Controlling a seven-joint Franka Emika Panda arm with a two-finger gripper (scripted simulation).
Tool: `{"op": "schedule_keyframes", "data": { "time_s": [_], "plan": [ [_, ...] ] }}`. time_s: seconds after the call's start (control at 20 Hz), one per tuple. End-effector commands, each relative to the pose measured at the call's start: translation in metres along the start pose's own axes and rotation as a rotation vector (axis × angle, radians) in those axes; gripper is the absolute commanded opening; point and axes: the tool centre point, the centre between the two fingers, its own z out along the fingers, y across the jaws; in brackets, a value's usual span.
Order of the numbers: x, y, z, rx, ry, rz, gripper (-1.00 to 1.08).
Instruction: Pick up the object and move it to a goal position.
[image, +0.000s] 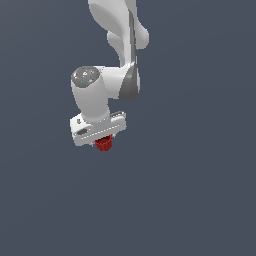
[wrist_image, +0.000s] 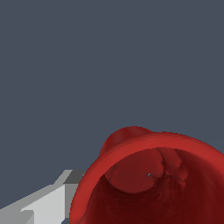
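Observation:
The object is a small red ribbed cup (image: 104, 144). In the exterior view it hangs just under the white hand of my arm, between the fingers of my gripper (image: 102, 142), which are mostly hidden behind the hand and the cup. In the wrist view the red cup (wrist_image: 148, 179) fills the near part of the picture with its hollow top facing the camera. One grey-white finger (wrist_image: 48, 203) lies against the cup's side. The gripper is shut on the cup and holds it in the air.
A plain dark grey-blue surface (image: 200, 200) fills the background in both views. The white arm (image: 122, 30) reaches down from the top of the exterior view. No other objects or goal mark show.

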Motion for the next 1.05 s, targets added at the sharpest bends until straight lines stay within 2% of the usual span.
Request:
{"op": "schedule_keyframes", "data": {
  "time_s": [0.0, 0.55, 1.0],
  "plan": [
    [-0.018, 0.007, -0.022, -0.001, 0.002, 0.0, -1.0],
    [-0.08, 0.034, -0.095, -0.001, 0.003, 0.0, -1.0],
    [-0.096, 0.044, -0.117, -0.001, 0.003, 0.0, -1.0]
  ]
}}
